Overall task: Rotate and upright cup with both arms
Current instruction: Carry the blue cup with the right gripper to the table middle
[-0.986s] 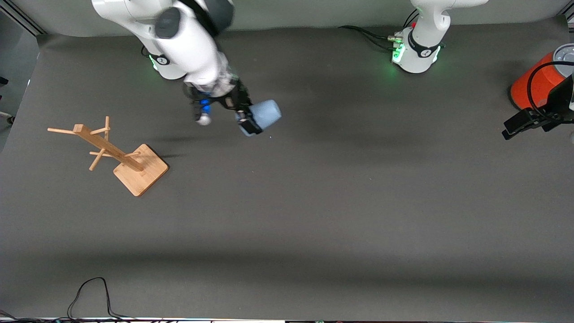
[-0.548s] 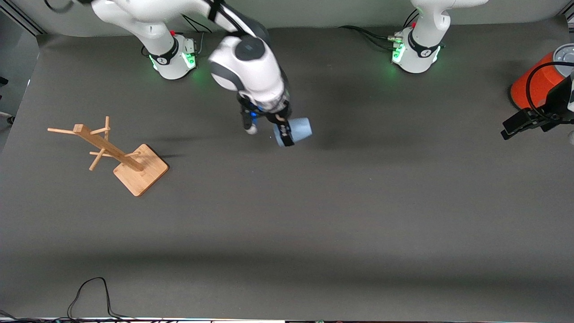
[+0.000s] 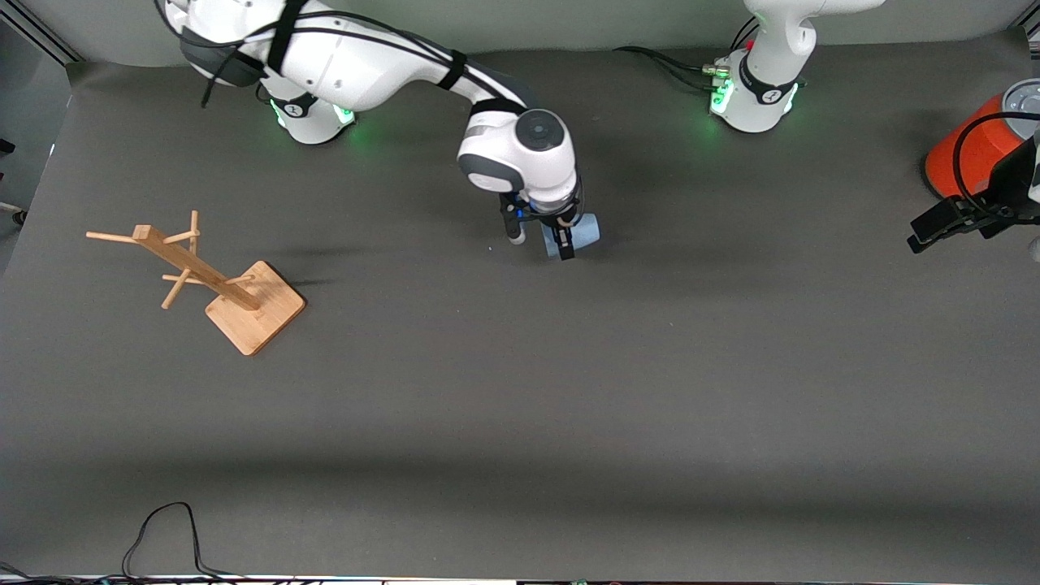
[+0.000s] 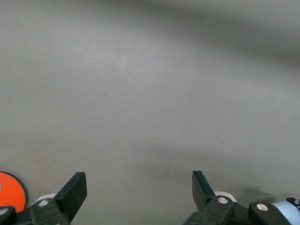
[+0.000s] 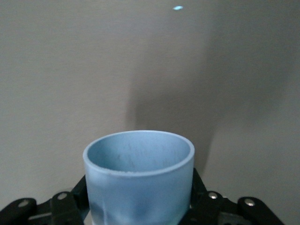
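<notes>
The cup point(image 3: 585, 231) sits clamped in the right claw point(image 3: 563, 237) over mid-counter point(image 3: 520, 390), bare mat all round; the left claw point(image 3: 934, 227) waits, fingers wide, at the counter's edge beside the orange can point(image 3: 963, 154).

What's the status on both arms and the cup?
Right end effector shut on cup, over mid-table. Left end effector open, waiting beside orange can. Nothing in the way.
</notes>
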